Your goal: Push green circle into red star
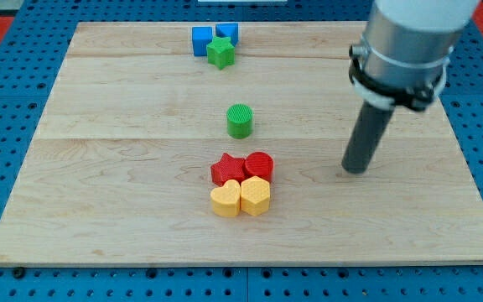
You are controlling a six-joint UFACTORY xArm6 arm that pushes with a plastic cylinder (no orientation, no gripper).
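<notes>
In the camera view you are looking down at a slant on a pale wooden board (124,168) made of long planks, resting on a blue pegboard surface (7,67) dotted with holes. Your arm ends in a grey cylinder at the view's top right, from which a straight dark rod reaches down; my tip (355,171) sits on the board toward the view's right, well apart from every block. There are no jaws on this rig, only the rod, so nothing is being gripped. The green circle (240,121), a short ribbed cylinder, stands alone near the middle of the board, to the view's left of the tip and slightly higher in the view. Below it, with a clear strip of wood between them, lies the red star (228,169), slightly toward the view's left of the circle. The star is part of a tight cluster: a red circle (260,164) touches it on the view's right, a yellow heart (225,200) sits just below the star, and a second yellow block (256,195), whose exact shape is hard to make out, sits below the red circle. Near the view's top edge a green star (220,53) rests against two blue blocks, a blue block (200,39) on the left and a blue triangle (227,33) on the right.
</notes>
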